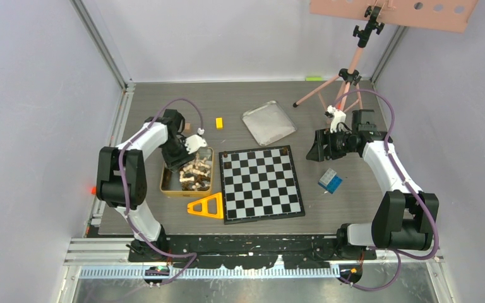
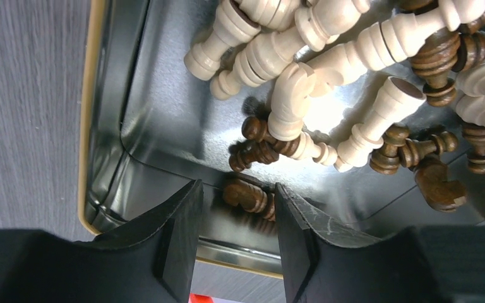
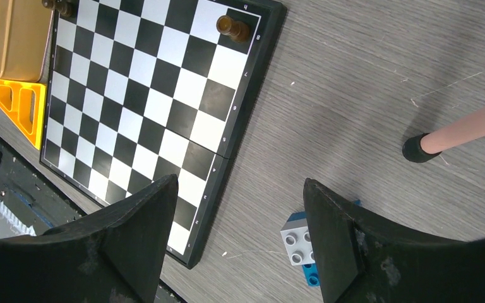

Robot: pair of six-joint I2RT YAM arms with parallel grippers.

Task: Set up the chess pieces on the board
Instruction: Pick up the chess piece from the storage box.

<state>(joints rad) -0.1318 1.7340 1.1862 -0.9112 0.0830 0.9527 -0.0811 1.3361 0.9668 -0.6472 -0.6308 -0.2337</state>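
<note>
Left end effector point(image 2: 235, 192) half-open astride chessman point(image 2: 251, 197) (lying crosswise); right end effector point(image 3: 240, 183) wide, empty.

My white-shelled left arm point(image 1: 140, 140) and white-shelled right arm point(image 1: 391, 165) are wearing bulky black joint housings point(image 1: 121, 178); mauve cables point(image 1: 178, 100) are running along both. My matte black wedge fingers point(image 2: 175, 246) are showing scuffs.

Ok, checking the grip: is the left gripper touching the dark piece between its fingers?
Cannot tell. Left wrist view: left gripper clears the dark piece on one side; its other finger hides any contact.
</note>
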